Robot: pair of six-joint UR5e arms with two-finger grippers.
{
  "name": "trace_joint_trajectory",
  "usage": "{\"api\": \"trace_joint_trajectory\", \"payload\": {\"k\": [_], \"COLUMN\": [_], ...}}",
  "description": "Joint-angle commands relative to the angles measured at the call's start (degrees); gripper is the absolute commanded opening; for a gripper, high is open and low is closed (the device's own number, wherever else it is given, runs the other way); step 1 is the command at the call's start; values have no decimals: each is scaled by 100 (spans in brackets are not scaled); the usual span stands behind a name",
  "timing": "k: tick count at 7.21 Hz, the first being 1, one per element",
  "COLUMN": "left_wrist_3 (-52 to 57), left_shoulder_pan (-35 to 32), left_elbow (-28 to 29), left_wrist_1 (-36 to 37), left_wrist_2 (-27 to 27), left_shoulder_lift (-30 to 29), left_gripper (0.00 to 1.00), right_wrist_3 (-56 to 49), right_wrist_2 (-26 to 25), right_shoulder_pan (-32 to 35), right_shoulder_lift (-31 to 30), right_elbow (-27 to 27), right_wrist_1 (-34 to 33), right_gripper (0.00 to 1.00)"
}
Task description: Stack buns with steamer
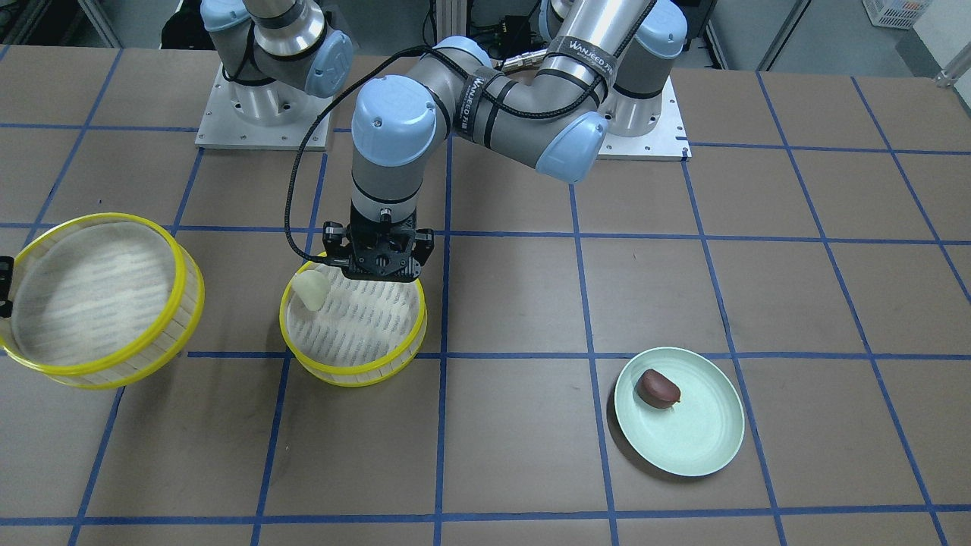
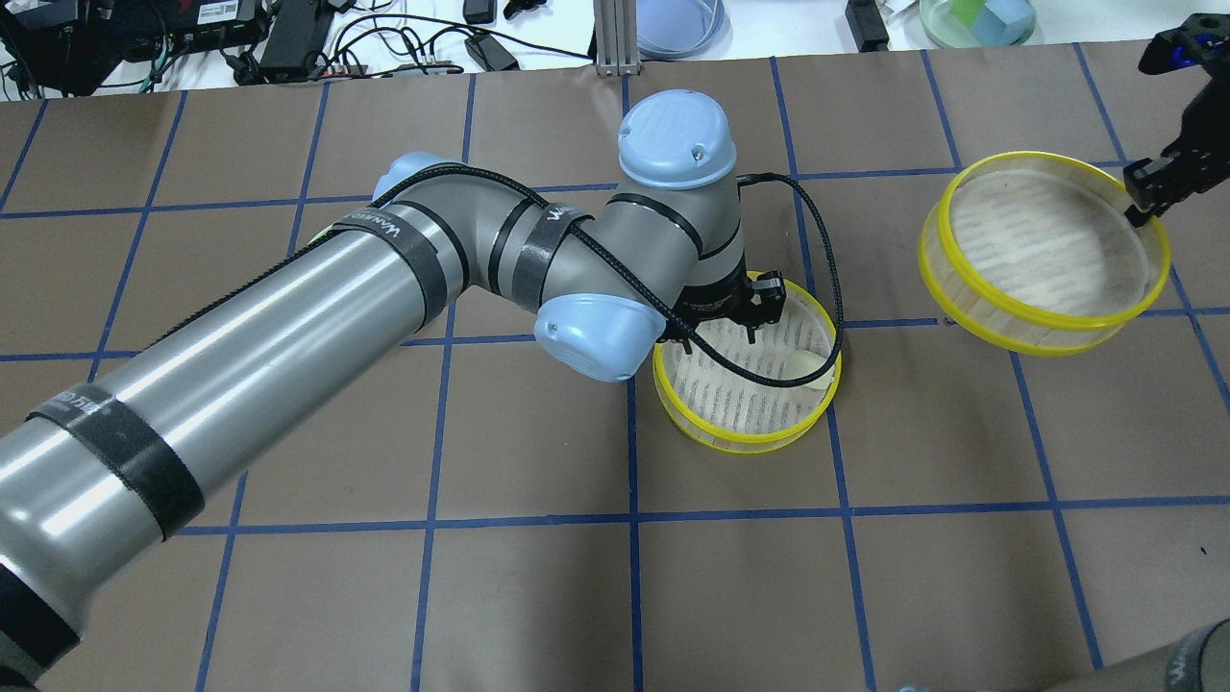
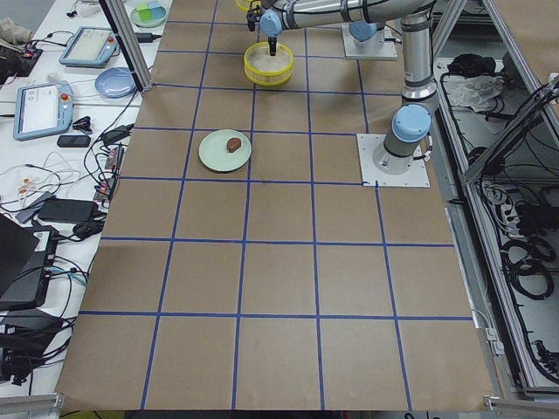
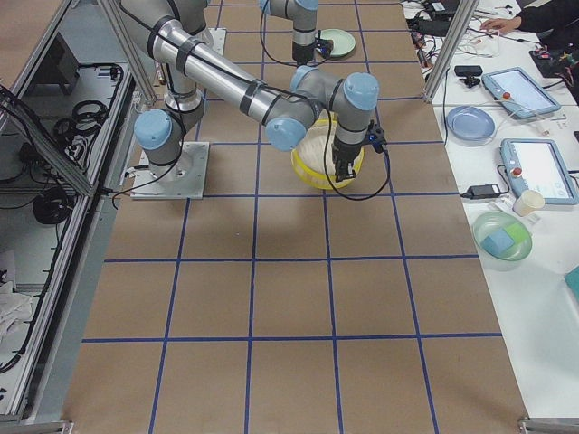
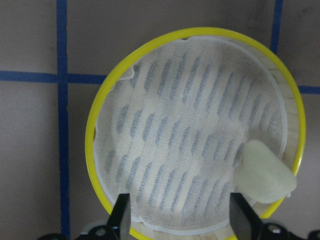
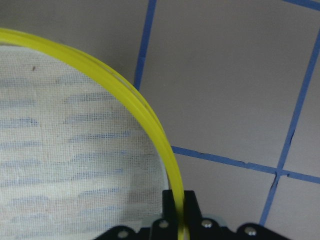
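One steamer tier [image 1: 353, 322] with a yellow rim stands on the table at mid-left. The cream-white bun [image 1: 311, 290] lies inside it against the rim; it also shows in the left wrist view [image 5: 262, 172]. My left gripper [image 1: 379, 265] hangs just above this tier's back edge, open and empty, with its fingers [image 5: 121, 215] spread wide. My right gripper [image 2: 1148, 187] is shut on the yellow rim [image 6: 170, 165] of the second tier [image 2: 1043, 255], which it holds tilted. The dark reddish-brown bun [image 1: 658, 388] lies on the pale green plate [image 1: 705, 440].
The left arm's forearm [image 2: 288, 327] stretches high across the left half of the table. Both robot bases [image 1: 262, 114] stand at the back edge. Cables and bowls [image 2: 975, 19] lie beyond the front edge. Blue tape lines grid the brown tabletop.
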Motion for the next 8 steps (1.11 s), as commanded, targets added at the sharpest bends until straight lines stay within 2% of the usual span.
{"api": "trace_joint_trajectory", "payload": {"k": [1,3,5,7,8], "left_wrist_3": [382,1380,2758,4008,4554], "left_shoulder_pan": [278,1094,2051,3263,3512], "left_elbow": [36,45,45,-68,-86], "left_wrist_1": [-114,-998,-1475,-1521,-1452], "left_wrist_2": [508,580,756,748,739], "left_shoulder_lift": [272,727,1080,1134,1004], "left_gripper": [100,100,100,100,100], "right_wrist_3": [929,2045,3100,3536,3501], "right_wrist_2": [-100,-215,-180,-180,-223], "right_shoulder_pan": [659,1319,2117,2726,2858], "right_shoulder_lift": [-76,-85,-303,-515,-559], "right_elbow": [102,277,768,1164,1480], "right_wrist_1": [66,66,40,-405,-965], "right_gripper": [5,5,2,0,0]}}
